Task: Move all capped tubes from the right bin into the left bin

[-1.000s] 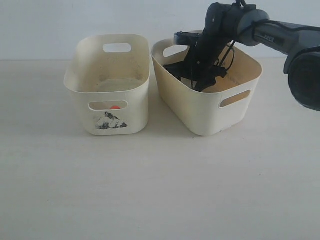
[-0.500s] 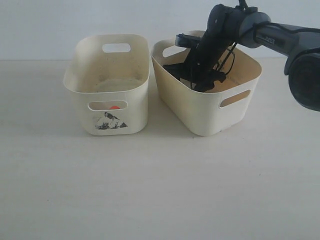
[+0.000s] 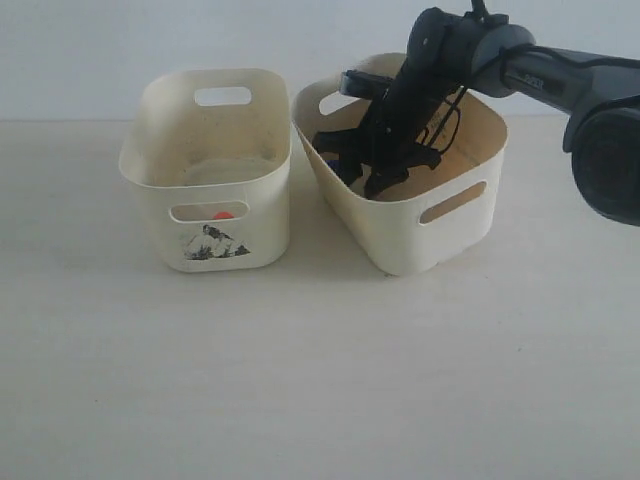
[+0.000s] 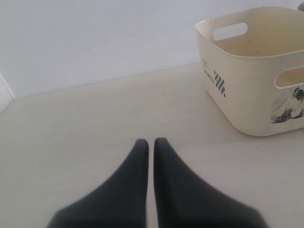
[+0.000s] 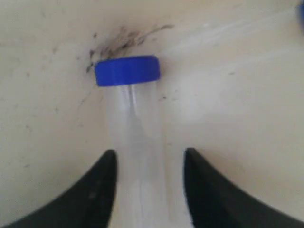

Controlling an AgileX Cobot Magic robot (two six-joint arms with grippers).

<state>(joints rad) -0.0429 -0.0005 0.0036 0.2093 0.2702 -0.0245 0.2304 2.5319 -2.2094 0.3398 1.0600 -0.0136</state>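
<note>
Since the right arm [image 3: 540, 75] is reaching down inside the right bin [image 3: 400, 240], which sits a bit tilted on the surface [image 3: 300, 400], this looks like the pick-up step for a blue-capped one. The left bin [image 3: 265, 190] stands just beside the right bin, rims about touching.

The right fingers [image 5: 95, 194] are parted on either side of a blue-capped tube [image 5: 135, 118] lying on the right bin's floor. There seems to be a sliver of gap on one side, so it's not clamped yet. The left fingers [image 4: 128, 190] are pressed together on nothing, well away from the right bin, out past the left bin.

Next move, probably: close on the tube's body, lift it over the right bin's rim, carry it across.

Count: two bins, three caps showing. That's this blue one, a scrap of blue [image 5: 300, 14] nearby (likely a second tube), and an orange spot [image 3: 228, 213] behind the left bin's front slot.
</note>
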